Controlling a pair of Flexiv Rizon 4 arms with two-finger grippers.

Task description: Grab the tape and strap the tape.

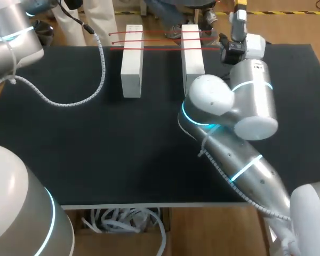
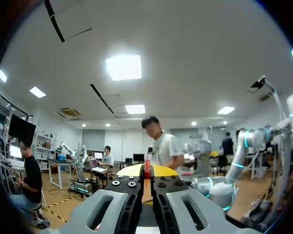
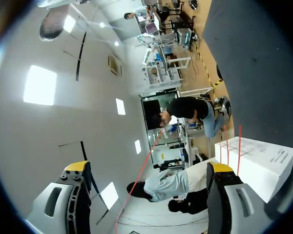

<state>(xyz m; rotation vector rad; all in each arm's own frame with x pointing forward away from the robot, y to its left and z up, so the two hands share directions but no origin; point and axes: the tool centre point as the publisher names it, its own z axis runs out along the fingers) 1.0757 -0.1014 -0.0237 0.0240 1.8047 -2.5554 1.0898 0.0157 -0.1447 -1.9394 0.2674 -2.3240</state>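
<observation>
Though illegible, faint print (image 3: 278,156) on the white block (image 3: 261,168); left jaws tight on red tape (image 2: 147,169), right jaws apart.

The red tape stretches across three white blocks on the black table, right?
No, two blocks, not three: a left block and a right block. The head view shows the red tape stretched across them on the black table.

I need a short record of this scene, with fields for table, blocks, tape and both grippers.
table: black table
blocks: left white block and right white block, side by side
tape: three red tape strands stretched across both blocks
left gripper: shut on red tape
right gripper: open, a red strand seen between its fingers
</observation>
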